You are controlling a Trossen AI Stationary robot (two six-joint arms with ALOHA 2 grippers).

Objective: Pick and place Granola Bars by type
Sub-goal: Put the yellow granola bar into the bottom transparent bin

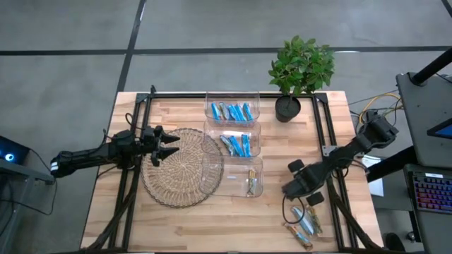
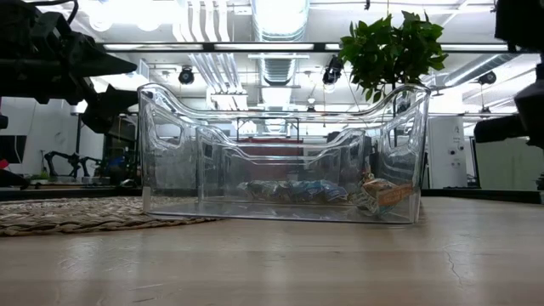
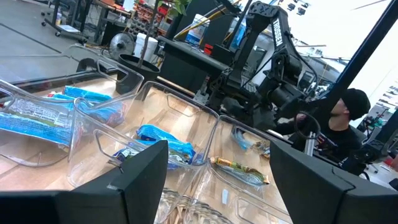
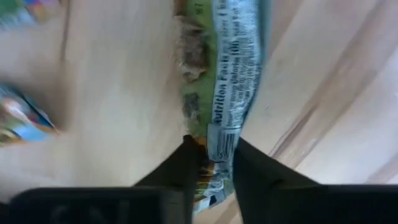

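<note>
I see a pale wood table with a round woven mat, three clear bins in a row and a potted plant; beyond it, a workshop with a person. My right gripper is pinched on the end of a green-wrapped bar held up off the wood near the loose bars. My left gripper hangs open over the mat.

The granola bar was silvery-green with black print, the table pale wood, the binned bars bright blue.
</note>
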